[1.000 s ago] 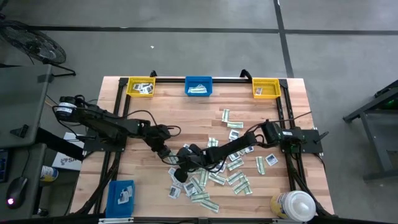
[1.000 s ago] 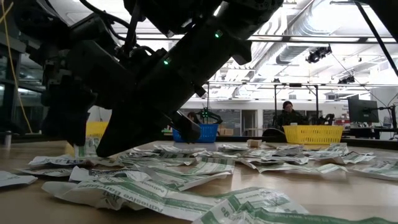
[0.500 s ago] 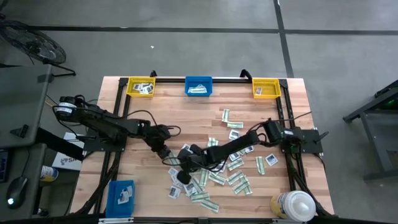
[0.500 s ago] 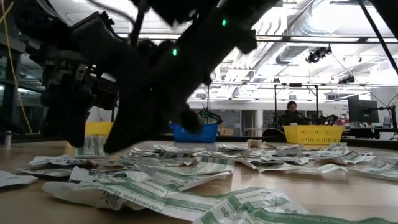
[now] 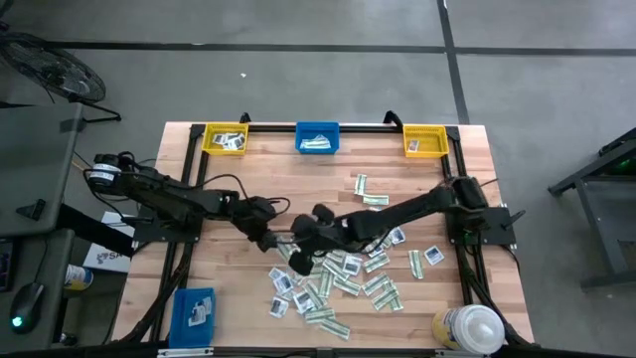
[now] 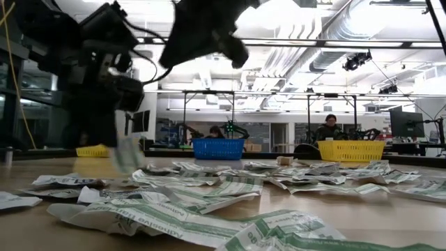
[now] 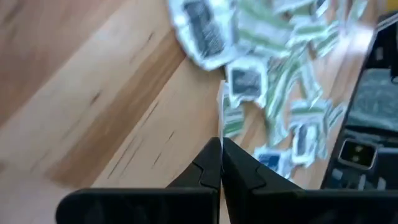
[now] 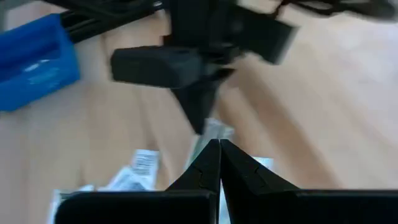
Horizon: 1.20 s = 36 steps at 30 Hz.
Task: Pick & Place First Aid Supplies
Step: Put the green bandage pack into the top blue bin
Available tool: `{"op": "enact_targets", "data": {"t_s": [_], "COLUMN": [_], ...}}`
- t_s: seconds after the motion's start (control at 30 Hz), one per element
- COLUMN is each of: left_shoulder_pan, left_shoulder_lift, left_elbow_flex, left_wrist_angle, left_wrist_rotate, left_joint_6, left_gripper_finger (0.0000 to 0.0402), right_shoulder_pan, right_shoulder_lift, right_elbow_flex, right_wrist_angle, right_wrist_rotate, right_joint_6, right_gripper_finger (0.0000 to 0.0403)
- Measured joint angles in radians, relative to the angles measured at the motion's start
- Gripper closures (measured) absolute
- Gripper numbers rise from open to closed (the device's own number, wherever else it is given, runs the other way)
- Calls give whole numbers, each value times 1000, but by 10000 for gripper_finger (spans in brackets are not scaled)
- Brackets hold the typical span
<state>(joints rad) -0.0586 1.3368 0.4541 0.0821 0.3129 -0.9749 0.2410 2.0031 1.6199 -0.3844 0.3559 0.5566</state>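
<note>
From above, you have the scatter of small flat paper first aid packets [image 5: 343, 278], white squares and green-and-white strips, lying on the light wooden table [image 5: 298, 184] on the side away from the blue plastic bin [image 5: 317, 138] at the middle of the far edge. The left gripper [image 5: 269, 240] sits at the edge of that scatter nearest the left arm, with the right gripper [image 5: 298, 256] just beside it, over the packets. A yellow plastic bin [image 5: 225, 138] stands to one side of the blue bin, a second yellow plastic bin [image 5: 425, 141] to the other, and a second blue plastic bin [image 5: 195, 308] and a large white-capped bottle [image 5: 467, 329] stand at the near corners. In the low view, a blurred green-and-white strip packet [image 6: 127, 153] hangs below the left gripper, clear of the table and to the left of the blue bin; crumpled packets cover the foreground, and people sit in the room behind. From the left wrist, you see its two dark fingers [image 7: 205, 174] pressed together, with a strip packet pinched between the tips and running out toward the scatter. From the right wrist, its fingers [image 8: 208, 165] are pressed together with nothing visibly held, and they point at the left gripper, which carries the strip packet.
</note>
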Motion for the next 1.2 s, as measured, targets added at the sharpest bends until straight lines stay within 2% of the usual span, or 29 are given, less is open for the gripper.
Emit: {"op": "enact_targets", "data": {"t_s": [0.17,0.27,0.33,0.4,0.5,0.6,0.8,0.9,1.0,1.2], "left_shoulder_pan": [2,16,33,44,64,102,199,269,349,501], "left_shoulder_lift": [-26,-31,-41,-41,-53,-53,-53,-49,-31,81], "left_elbow_flex": [46,90,124,166,229,291,389,427,438,438], "left_wrist_angle": [-3,-10,-67,-145,-318,-391,-368,-359,-292,-136], "left_wrist_rotate": [-36,-2,61,76,55,-13,-198,-255,-238,-116], "left_joint_6": [-3,-6,-6,0,39,69,111,134,176,214], "left_gripper_finger": [401,401,401,402,401,401,401,401,401,401], "right_shoulder_pan": [-13,-27,-39,-54,-76,-95,-122,-134,-152,-211], "right_shoulder_lift": [-104,-151,-178,-202,-223,-231,-236,-251,-266,-274], "right_elbow_flex": [0,0,0,1,1,1,1,1,2,2], "right_wrist_angle": [-117,-179,-235,-288,-362,-416,-482,-487,-481,-476], "right_wrist_rotate": [105,121,125,129,133,133,131,152,174,184], "right_joint_6": [-39,-65,-72,-86,-119,-157,-202,-202,-220,-244], "right_gripper_finger": [402,402,402,402,402,402,402,402,402,402]}}
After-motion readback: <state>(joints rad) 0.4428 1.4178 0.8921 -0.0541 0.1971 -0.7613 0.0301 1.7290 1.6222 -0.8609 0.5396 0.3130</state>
